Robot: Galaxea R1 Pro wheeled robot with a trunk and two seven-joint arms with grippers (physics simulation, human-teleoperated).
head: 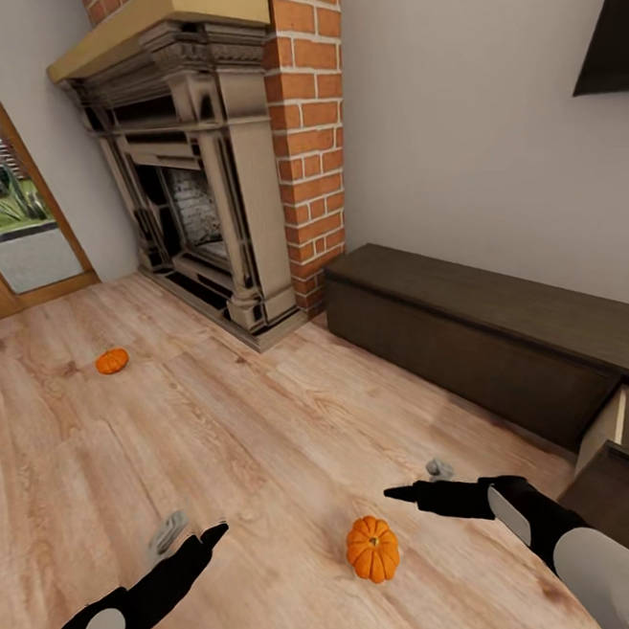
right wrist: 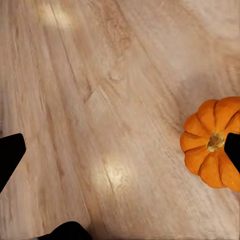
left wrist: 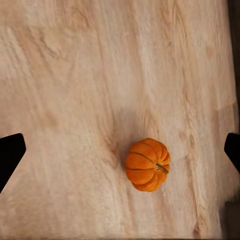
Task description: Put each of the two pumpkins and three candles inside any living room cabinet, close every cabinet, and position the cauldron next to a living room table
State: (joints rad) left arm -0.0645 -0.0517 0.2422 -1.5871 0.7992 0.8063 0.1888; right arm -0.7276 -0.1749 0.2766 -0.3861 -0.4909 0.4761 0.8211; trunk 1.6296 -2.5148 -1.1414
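Observation:
One pumpkin (head: 373, 547), small, ribbed and orange, lies on the wooden floor between my two arms. It appears in the left wrist view (left wrist: 147, 165) and in the right wrist view (right wrist: 210, 142) beside one fingertip. My left gripper (head: 193, 533) (left wrist: 120, 152) hovers open to its left. My right gripper (head: 412, 481) (right wrist: 120, 152) hovers open just above and right of it, touching nothing. A second pumpkin (head: 112, 361) rests farther off, in front of the fireplace. The long dark-brown cabinet (head: 468, 309) runs along the right wall. The candles, cauldron and table are out of view.
A drawer (head: 603, 429) at the cabinet's near end stands pulled out, its pale inside showing. A fireplace (head: 195, 172) with a brick chimney (head: 310, 113) fills the far corner. A glass door (head: 7, 219) is at the left. Open wooden floor (head: 267, 425) lies between.

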